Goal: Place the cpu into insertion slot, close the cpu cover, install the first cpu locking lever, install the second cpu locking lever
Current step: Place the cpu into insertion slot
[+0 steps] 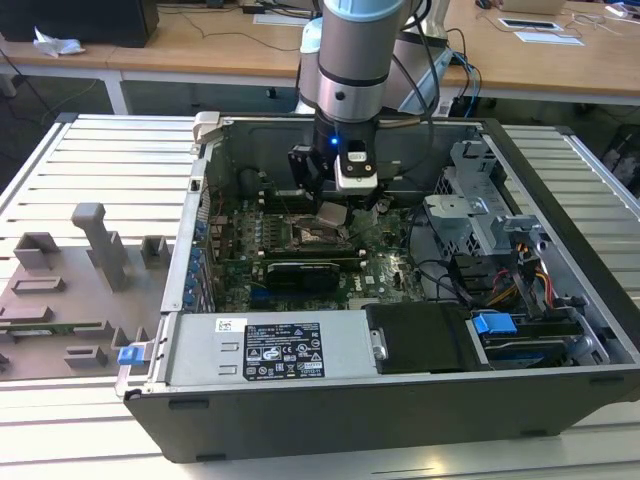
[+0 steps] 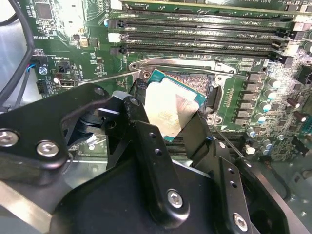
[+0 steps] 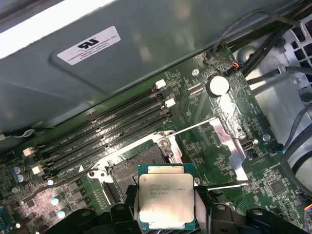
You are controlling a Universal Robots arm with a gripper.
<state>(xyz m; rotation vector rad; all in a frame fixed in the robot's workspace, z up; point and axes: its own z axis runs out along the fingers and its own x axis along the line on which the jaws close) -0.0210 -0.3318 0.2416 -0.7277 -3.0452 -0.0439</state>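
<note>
My gripper [image 1: 335,208] hangs inside the open computer case, shut on the cpu [image 1: 333,214], a silvery square chip with a green rim. In both wrist views the black fingers [image 3: 128,201] [image 2: 138,117] clamp two opposite edges of the cpu [image 3: 165,201] [image 2: 168,108]. The chip is held a little above the insertion slot [image 3: 139,165] [image 2: 196,81], overlapping one edge of it, and looks tilted in the second wrist view. The slot's dark pin grid lies bare. The cpu cover [image 3: 228,132] stands flipped open beside the slot. Two thin locking levers [image 3: 192,128] [image 3: 225,185] stick out, unlatched.
Long black memory slots [image 3: 112,127] run along one side of the slot. A black expansion card [image 1: 300,272], the power supply [image 1: 285,350] and a drive cage with cables [image 1: 480,220] crowd the case. Grey fixtures [image 1: 100,245] stand on the table at the exterior view's left.
</note>
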